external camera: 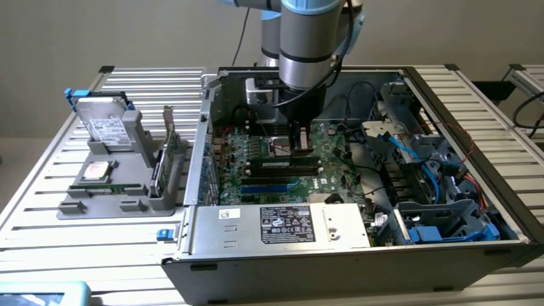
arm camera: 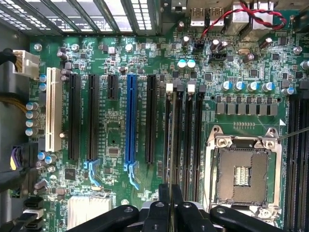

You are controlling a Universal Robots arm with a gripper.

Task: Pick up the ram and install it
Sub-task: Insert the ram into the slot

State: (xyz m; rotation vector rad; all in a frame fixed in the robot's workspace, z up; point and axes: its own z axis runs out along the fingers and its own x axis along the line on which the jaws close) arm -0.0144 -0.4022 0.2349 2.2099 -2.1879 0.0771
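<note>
While over mobo [arm camera: 116, 130] in PC case [external camera: 340, 268] on slatted table [external camera: 153, 89], jaws tight on ram [arm camera: 170, 145]; beige wall [external camera: 102, 32] behind.

A plain beige wall [external camera: 127, 32] runs across the back of the scene, bare and evenly lit. The light is soft and diffuse, with only faint shadows. A work table [external camera: 102, 255] made of silver metal slats with dark grooves between them takes up most of the exterior view. At the exterior view's right edge stands part of a second slatted table [external camera: 527, 73], just apart from the first. On the exterior view's left, beyond the table's edge, a pale floor [external camera: 21, 166] shows.
</note>
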